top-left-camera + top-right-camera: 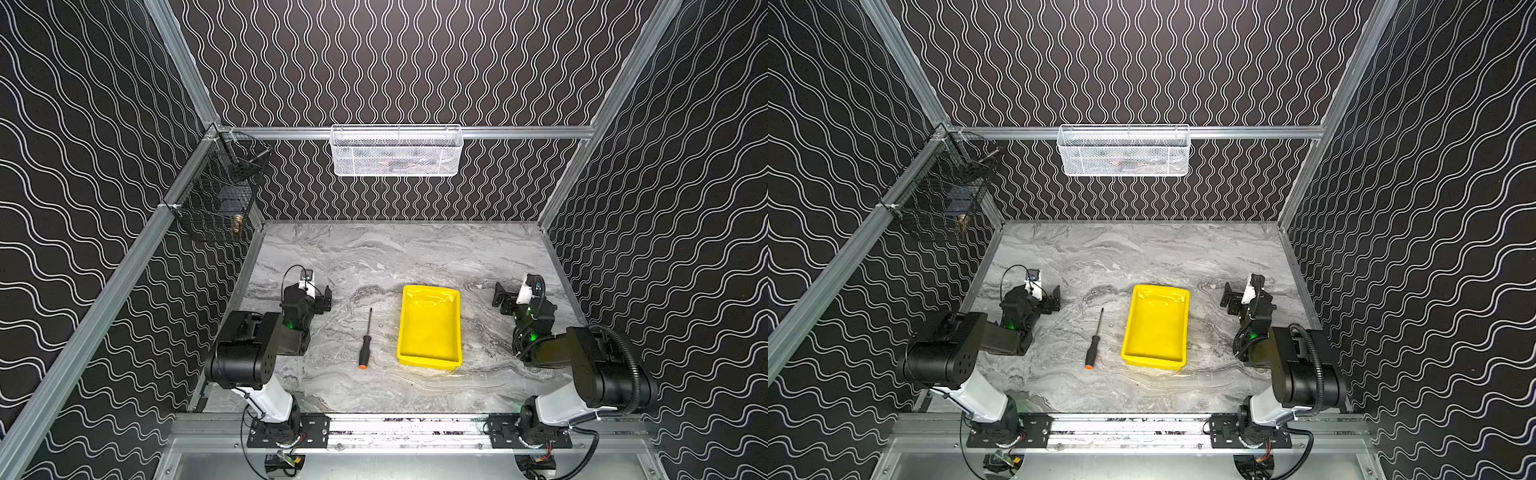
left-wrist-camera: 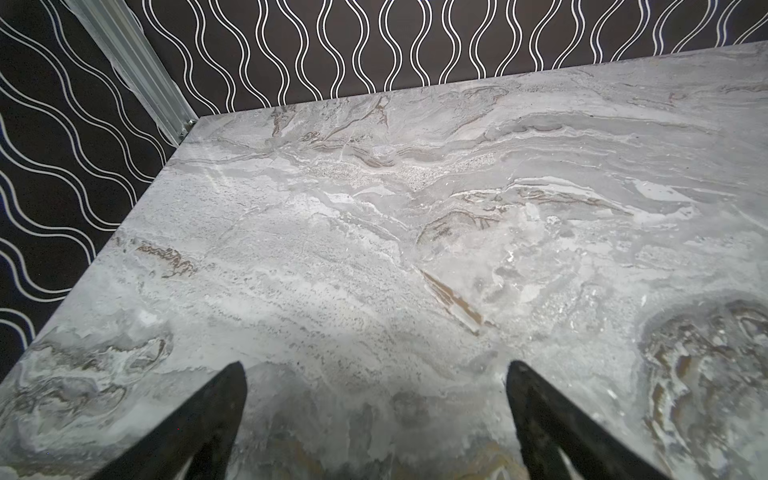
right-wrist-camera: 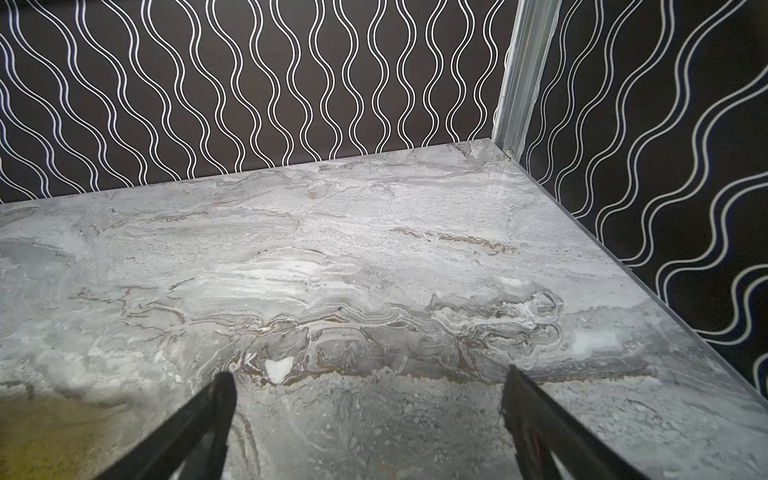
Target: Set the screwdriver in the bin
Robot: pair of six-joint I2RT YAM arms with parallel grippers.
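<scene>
The screwdriver (image 1: 366, 340) (image 1: 1094, 341), black-handled with an orange end cap, lies flat on the marble table, its thin shaft pointing toward the back wall. Just to its right stands the yellow bin (image 1: 430, 326) (image 1: 1157, 326), with nothing in it. My left gripper (image 1: 322, 300) (image 1: 1052, 300) (image 2: 376, 368) rests open near the left wall, to the left of the screwdriver's tip and apart from it. My right gripper (image 1: 502, 300) (image 1: 1231, 300) (image 3: 368, 376) is open too, to the right of the bin. Both wrist views show only bare marble between the jaws.
A white mesh basket (image 1: 397, 150) (image 1: 1124, 150) hangs on the back rail. A black wire basket (image 1: 220, 195) (image 1: 951, 187) hangs on the left wall rail. Patterned walls close in the table (image 1: 374, 257) on three sides.
</scene>
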